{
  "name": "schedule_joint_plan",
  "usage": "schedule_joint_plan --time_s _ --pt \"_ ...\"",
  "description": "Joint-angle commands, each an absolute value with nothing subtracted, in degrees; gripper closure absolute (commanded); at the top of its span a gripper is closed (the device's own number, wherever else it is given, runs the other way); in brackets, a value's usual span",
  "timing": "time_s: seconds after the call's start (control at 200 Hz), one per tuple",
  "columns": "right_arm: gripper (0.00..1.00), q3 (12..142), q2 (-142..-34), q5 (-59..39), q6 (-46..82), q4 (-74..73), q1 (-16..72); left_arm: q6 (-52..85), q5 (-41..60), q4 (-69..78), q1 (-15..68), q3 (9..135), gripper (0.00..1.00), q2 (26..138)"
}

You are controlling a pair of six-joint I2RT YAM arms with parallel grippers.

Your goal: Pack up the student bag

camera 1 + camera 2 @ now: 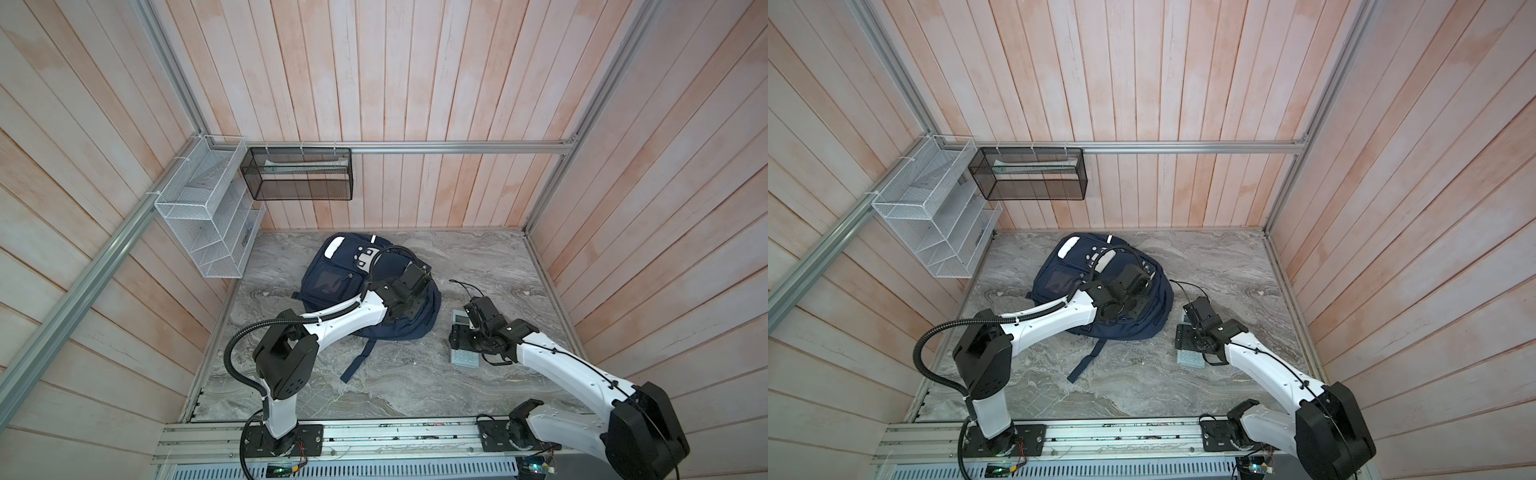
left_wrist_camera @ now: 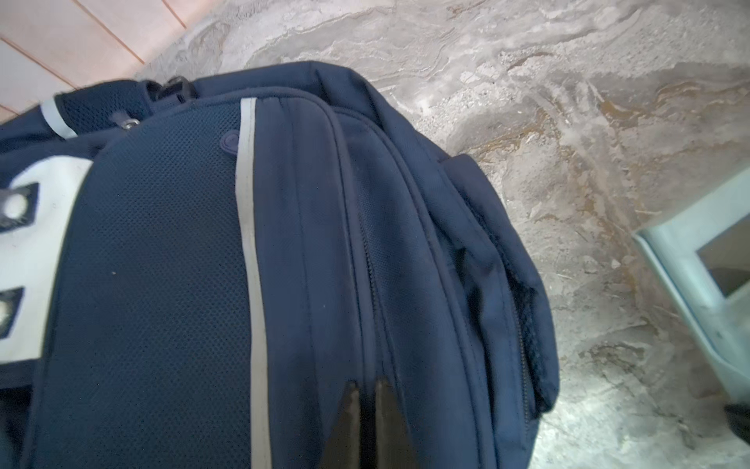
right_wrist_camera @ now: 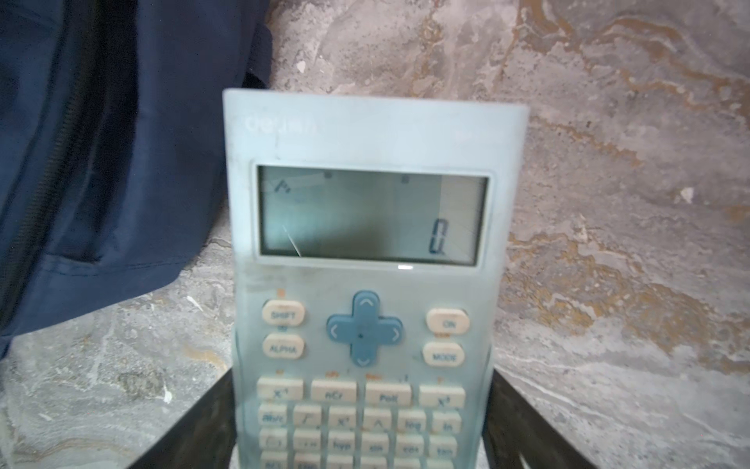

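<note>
The student bag [image 1: 332, 282] [image 1: 1059, 282], navy with white patches and grey stripes, lies flat at the back of the marble table. My left gripper [image 2: 367, 385] is shut, its two dark fingertips close together on the bag's fabric [image 2: 162, 284] beside a zip seam; nothing shows between them. In both top views its fingers are hidden under the wrist. To the bag's right a pale-blue calculator [image 3: 365, 215] [image 1: 465, 357] [image 1: 1190, 357] is held above the table. My right gripper [image 3: 363, 426] [image 1: 463, 338] straddles the calculator's keypad, a finger [image 3: 195, 430] pressed against each long side.
A white wire rack [image 1: 203, 216] hangs on the left wall and a black mesh basket [image 1: 299, 174] on the back wall. A loose bag strap [image 1: 357, 361] trails toward the front. Wooden walls close in three sides; the arms' rail [image 1: 374, 432] runs along the front.
</note>
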State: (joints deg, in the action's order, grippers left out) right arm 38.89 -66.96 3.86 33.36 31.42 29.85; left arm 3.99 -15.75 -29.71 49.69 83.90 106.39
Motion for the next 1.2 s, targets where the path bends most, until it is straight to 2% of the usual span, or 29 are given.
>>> schedule_joint_plan --time_s 0.0,0.05,0.225,0.245,0.29,0.31,0.34,0.38,0.43,0.625,0.825,1.195 --pt "0.54 42.9 -68.6 2.9 30.7 28.4 29.6 2.6 -20.0 -27.8 48.5 85.0 0.96 105.1" --pt "0.54 43.9 -69.4 2.8 30.0 28.5 29.4 2.4 -18.8 -27.7 48.5 85.2 0.87 105.4" --pt "0.54 46.0 -70.4 0.7 29.0 25.9 28.4 2.5 -17.4 -26.9 48.0 85.4 0.93 107.3" --pt "0.54 46.6 -70.7 0.5 28.9 25.7 28.3 2.3 -17.0 -26.9 47.7 85.7 0.89 107.8" --pt "0.54 48.0 -71.6 0.0 28.4 25.3 28.3 1.9 -15.3 -26.6 46.9 86.2 0.72 109.0" --pt "0.54 48.6 -72.1 -0.2 28.3 25.1 28.3 1.7 -14.7 -26.4 46.6 86.4 0.70 109.6" --pt "0.54 49.5 -72.7 -0.3 28.1 24.8 28.2 1.7 -14.3 -26.4 46.1 86.6 0.74 110.6" --pt "0.54 50.5 -73.6 -0.4 27.8 24.6 28.2 2.0 -13.5 -26.9 45.6 87.1 0.89 111.7" --pt "0.54 51.8 -74.7 -0.6 27.5 24.2 28.1 2.5 -12.7 -27.3 45.2 87.5 1.00 111.9" --pt "0.55 57.8 -79.9 -4.4 26.9 21.9 27.9 4.0 -12.5 -27.2 43.5 87.6 1.00 105.1" --pt "0.55 68.5 -90.6 -12.0 27.5 19.6 28.0 13.6 1.7 -23.9 37.0 86.0 1.00 95.6" --pt "0.53 93.7 -112.9 -19.6 31.9 24.7 31.8 20.3 10.9 -15.8 32.9 76.3 1.00 92.5"
